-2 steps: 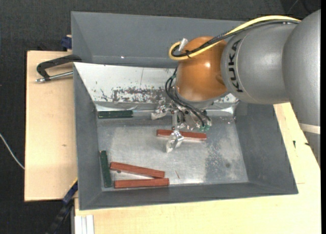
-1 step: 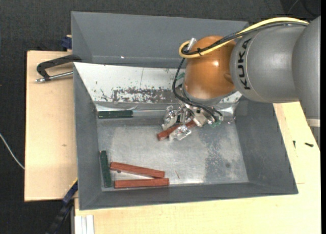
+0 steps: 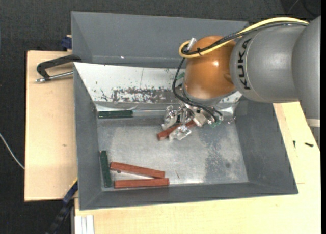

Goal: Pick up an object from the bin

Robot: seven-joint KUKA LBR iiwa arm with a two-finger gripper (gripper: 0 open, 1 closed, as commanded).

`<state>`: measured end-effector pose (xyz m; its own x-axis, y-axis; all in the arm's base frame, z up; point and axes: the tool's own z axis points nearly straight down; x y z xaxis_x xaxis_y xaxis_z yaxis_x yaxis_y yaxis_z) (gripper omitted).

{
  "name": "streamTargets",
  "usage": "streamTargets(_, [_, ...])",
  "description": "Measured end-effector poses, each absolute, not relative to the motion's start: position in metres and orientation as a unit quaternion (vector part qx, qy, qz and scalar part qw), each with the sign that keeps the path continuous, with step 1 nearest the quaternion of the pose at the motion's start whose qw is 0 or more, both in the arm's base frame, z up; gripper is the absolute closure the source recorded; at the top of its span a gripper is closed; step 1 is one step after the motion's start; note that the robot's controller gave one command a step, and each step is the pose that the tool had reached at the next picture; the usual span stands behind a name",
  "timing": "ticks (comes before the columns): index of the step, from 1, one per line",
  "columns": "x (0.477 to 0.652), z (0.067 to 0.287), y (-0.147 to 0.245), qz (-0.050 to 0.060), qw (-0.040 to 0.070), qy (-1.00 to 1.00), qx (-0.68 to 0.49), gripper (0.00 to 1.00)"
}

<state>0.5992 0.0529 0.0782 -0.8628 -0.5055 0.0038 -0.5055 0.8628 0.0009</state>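
My gripper (image 3: 178, 125) hangs below the orange wrist cover, over the back middle of the bin floor. A short red-brown stick (image 3: 164, 135) lies slanted between its metal fingers, its lower left end poking out past them. The fingers look shut on that stick. The stick's upper right end is hidden under the gripper body.
Two longer red-brown sticks (image 3: 137, 170) (image 3: 141, 182) lie side by side near the front left wall. A dark green stick (image 3: 105, 169) stands along the left wall beside them. Another green stick (image 3: 115, 114) rests against the back wall at left.
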Motion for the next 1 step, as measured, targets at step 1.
streamTargets(1, [0.5667,0.2265,0.0443,0.000,-0.005,-0.960,0.280,1.00])
